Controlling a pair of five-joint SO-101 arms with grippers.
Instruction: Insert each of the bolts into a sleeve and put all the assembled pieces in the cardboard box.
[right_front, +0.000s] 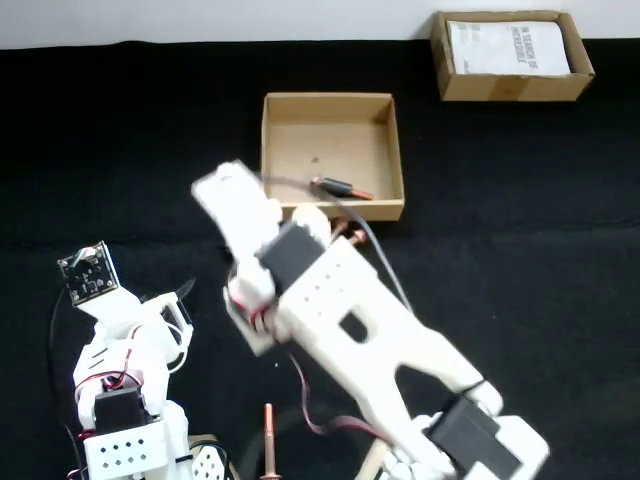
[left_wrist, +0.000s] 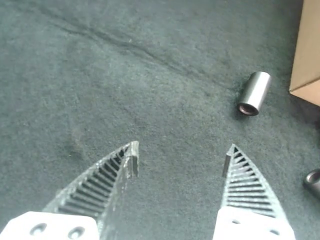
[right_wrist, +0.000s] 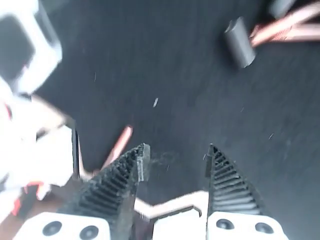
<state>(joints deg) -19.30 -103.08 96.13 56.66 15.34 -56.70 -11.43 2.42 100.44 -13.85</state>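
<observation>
Here, black cloth (right_front: 560, 250) bears the cardboard box (right_front: 268, 150).

On the counter (right_front: 520, 300), the cardboard box (right_front: 385, 210) sits toward 12 o'clock, one assembled piece (right_front: 340, 188) inside; another box (right_front: 510, 88) at 2 o'clock, a bolt (right_front: 268, 440) at 6.
</observation>
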